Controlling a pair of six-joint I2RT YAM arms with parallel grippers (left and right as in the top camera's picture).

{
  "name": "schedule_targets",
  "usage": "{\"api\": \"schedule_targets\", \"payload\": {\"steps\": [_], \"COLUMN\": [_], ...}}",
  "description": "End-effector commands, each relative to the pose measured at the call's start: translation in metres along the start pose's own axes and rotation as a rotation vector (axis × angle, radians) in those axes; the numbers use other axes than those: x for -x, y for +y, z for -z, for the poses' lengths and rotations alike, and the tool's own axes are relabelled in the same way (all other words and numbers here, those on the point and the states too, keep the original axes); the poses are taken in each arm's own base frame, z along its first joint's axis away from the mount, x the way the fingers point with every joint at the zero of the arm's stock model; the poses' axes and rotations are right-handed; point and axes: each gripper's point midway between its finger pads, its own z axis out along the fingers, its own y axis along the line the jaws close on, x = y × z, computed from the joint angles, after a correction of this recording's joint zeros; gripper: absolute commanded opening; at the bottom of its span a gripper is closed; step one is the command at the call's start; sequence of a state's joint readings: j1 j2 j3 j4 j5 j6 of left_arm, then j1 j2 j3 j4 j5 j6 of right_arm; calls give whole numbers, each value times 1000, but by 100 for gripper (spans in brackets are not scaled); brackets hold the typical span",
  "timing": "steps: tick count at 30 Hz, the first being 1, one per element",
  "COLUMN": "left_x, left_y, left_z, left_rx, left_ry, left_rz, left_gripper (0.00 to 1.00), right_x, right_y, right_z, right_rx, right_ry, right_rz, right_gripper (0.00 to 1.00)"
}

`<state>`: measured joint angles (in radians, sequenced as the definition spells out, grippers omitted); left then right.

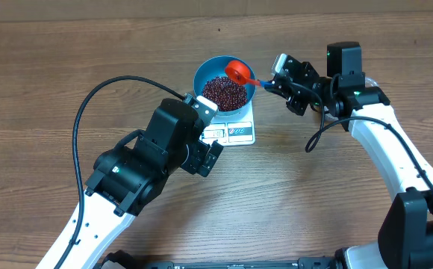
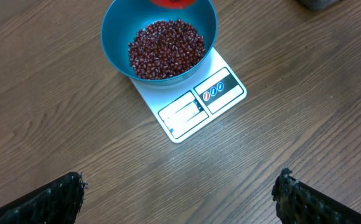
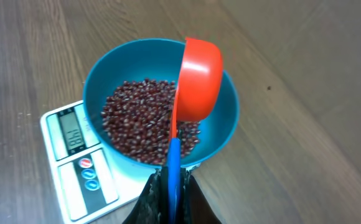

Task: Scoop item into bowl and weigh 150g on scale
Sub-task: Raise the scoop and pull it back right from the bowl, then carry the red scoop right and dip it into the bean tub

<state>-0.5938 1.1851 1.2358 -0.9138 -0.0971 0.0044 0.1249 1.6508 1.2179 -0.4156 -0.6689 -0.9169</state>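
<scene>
The blue bowl (image 1: pixel 224 88) stands on the white scale (image 1: pixel 239 132) and holds a heap of dark red beans (image 1: pixel 224 92). In the left wrist view the bowl (image 2: pixel 115 37), beans (image 2: pixel 166 48) and scale (image 2: pixel 196 109) lie ahead of my open left gripper (image 2: pixel 180 196), which hovers over bare wood. My right gripper (image 3: pixel 173 190) is shut on the blue handle of a red scoop (image 3: pixel 199 78). The scoop is tipped on its side over the bowl (image 3: pixel 221 127) above the beans (image 3: pixel 143 121). The scale (image 3: pixel 75 165) display shows at left.
The scoop (image 1: pixel 238 72) hangs over the bowl's far right rim. A black cable (image 1: pixel 104 90) loops over the wooden table behind my left arm. The right arm reaches in from the right edge.
</scene>
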Motion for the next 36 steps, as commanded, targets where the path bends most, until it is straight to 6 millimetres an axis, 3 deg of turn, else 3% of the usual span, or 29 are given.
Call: {"api": "schedule_targets", "payload": {"steps": [1,13,24,30,36], "left_x": [-1,-1,-1,-1,-1], "left_y": [-1,-1,-1,-1,-1], "left_z": [-2,-2,-2,-2,-2], "left_rx": [-10,-10,-10,-10,-10], "left_ry": [6,6,6,6,6], "left_rz": [-13,-13,-13,-13,-13], "left_gripper": [100,100,100,100,99], "right_x": [7,6,14,29,19], "right_y": [-11,-10,-10,-25,-63], "right_z": [2,2,8,36,85], "right_rx": [-39,-34,-50,-176,-500], "right_ry": [-7,3,-8,24,174], "right_rz": [60,342,306,178,-75], "right_gripper": [4,4,4,4,4]}}
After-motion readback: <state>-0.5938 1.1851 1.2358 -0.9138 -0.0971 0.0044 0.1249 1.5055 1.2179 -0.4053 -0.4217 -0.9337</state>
